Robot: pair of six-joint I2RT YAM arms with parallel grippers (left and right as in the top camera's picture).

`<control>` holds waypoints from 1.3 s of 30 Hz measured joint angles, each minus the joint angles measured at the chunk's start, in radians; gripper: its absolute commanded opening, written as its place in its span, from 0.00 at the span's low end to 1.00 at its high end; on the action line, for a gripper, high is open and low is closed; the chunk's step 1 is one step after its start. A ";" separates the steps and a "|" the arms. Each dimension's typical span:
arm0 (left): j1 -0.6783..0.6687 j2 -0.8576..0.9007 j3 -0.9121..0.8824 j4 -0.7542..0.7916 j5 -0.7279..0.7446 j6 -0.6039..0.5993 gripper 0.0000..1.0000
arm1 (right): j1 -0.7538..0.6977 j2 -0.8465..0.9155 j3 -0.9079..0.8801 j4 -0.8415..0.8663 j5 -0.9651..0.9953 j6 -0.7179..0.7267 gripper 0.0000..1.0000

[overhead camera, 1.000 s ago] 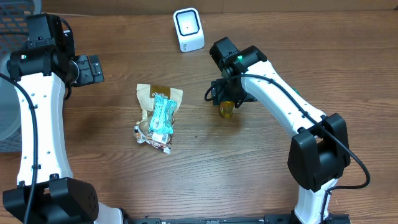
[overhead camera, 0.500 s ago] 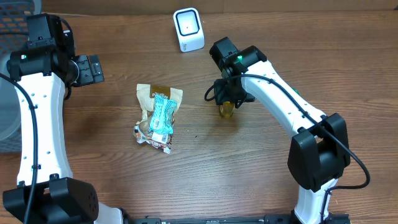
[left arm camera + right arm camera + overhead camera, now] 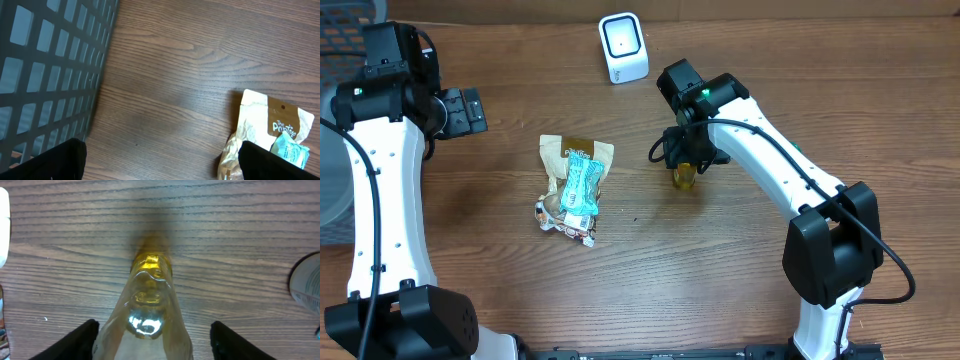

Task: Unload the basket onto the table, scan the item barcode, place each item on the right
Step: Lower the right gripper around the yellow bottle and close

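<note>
Jaws of the right gripper [image 3: 152, 330] straddle the amber bottle [image 3: 150, 287]; whether they clamp it cannot be told. Bottle's near end is cut off.

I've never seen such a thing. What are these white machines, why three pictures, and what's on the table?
These are two robot arms, the left arm and right arm, each ending in two fingers. The wide picture comes from a camera above the table; the other two come from a camera on each wrist. On the wooden table lie a heap of snack packets, a white barcode scanner and a small yellowish bottle; a dark basket stands beside the left arm. The right fingers sit either side of the bottle; I cannot tell whether they grip it. The left fingers are wide open, holding nothing.
</note>
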 measured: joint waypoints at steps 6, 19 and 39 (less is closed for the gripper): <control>0.000 0.000 0.000 0.000 0.000 0.000 0.99 | 0.000 0.000 0.000 0.000 -0.004 0.000 0.62; 0.000 0.000 0.000 0.000 0.000 0.000 1.00 | 0.000 0.000 0.000 0.008 -0.025 0.020 0.62; 0.000 0.000 0.000 0.000 0.000 0.000 1.00 | 0.000 0.000 0.000 0.009 -0.031 0.043 0.52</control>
